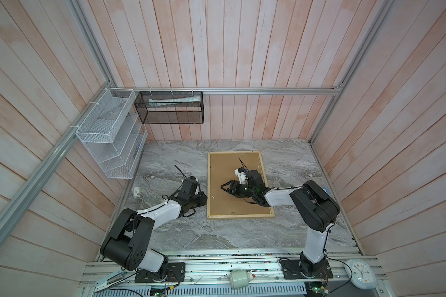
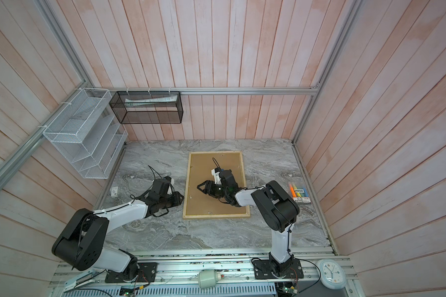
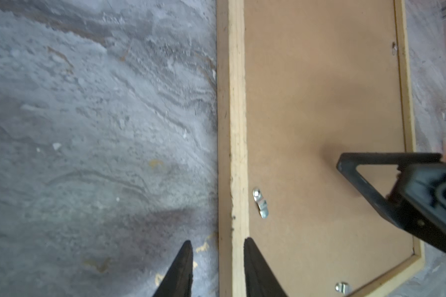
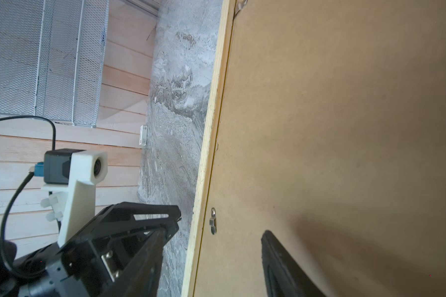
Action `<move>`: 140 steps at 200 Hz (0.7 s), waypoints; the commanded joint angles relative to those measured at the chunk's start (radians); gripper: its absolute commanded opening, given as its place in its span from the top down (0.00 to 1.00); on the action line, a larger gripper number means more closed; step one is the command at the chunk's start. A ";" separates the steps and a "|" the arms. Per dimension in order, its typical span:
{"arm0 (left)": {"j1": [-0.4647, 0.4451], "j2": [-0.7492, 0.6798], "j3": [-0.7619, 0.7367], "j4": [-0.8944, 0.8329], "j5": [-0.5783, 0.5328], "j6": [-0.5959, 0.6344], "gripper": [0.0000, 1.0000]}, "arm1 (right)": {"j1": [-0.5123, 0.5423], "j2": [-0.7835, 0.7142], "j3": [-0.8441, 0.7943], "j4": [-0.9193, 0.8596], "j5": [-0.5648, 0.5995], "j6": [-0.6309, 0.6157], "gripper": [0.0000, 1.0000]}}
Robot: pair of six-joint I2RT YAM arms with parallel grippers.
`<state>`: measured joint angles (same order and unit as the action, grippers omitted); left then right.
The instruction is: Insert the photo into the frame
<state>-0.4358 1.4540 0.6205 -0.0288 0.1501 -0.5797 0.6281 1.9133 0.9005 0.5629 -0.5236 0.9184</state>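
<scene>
Looking over the feeds: the frame (image 1: pixel 223 169) (image 2: pixel 201 164) lies face down on the marble table (image 1: pixel 289 159), brown backboard (image 3: pixel 319 102) up. Its long axis runs away from the arm bases toward the back wall.

I think the next move turns on the left long rail (image 3: pixel 233 128) and the metal clip (image 3: pixel 260 203) (image 4: pixel 213 221) just inside it. Both sit between my two grippers, near the base end of the frame. The left gripper (image 1: pixel 204 199) (image 3: pixel 218 244) comes at the rail from the side, across the long axis, so the left arm is the nearer one. Its jaws are partly open and straddle the rail, one finger (image 3: pixel 183 270) out over the table and the other at the rail's inner edge. It doesn't look clamped to me, and I can't tell if that inner finger really touches wood.

The right gripper (image 1: pixel 224 187) hangs over the backboard, pointing toward that same rail – jaws apart, nothing in them. I can't say whether its finger (image 4: pixel 281 257) rests on the board.

The photo – I'm not seeing it anywhere. It could be under the backboard, but I can't tell.
</scene>
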 commanded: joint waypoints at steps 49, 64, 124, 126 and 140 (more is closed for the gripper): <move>-0.097 -0.078 -0.083 0.075 -0.075 -0.063 0.63 | 0.073 0.031 0.051 -0.084 -0.016 -0.004 0.43; -0.099 -0.058 -0.070 0.055 -0.091 -0.058 0.63 | 0.085 0.045 0.077 -0.118 -0.012 -0.014 0.46; -0.107 0.008 -0.035 0.034 -0.097 -0.049 0.65 | 0.107 0.090 0.127 -0.149 -0.016 -0.001 0.54; -0.107 0.010 -0.035 0.033 -0.097 -0.049 0.65 | 0.107 0.092 0.130 -0.152 -0.016 -0.001 0.54; -0.109 0.024 -0.026 0.032 -0.091 -0.046 0.65 | 0.111 0.100 0.143 -0.168 -0.014 -0.001 0.54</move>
<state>-0.5373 1.4509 0.5579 0.0113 0.0696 -0.6327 0.7261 1.9869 1.0069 0.4408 -0.5373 0.9165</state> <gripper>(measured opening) 0.351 0.462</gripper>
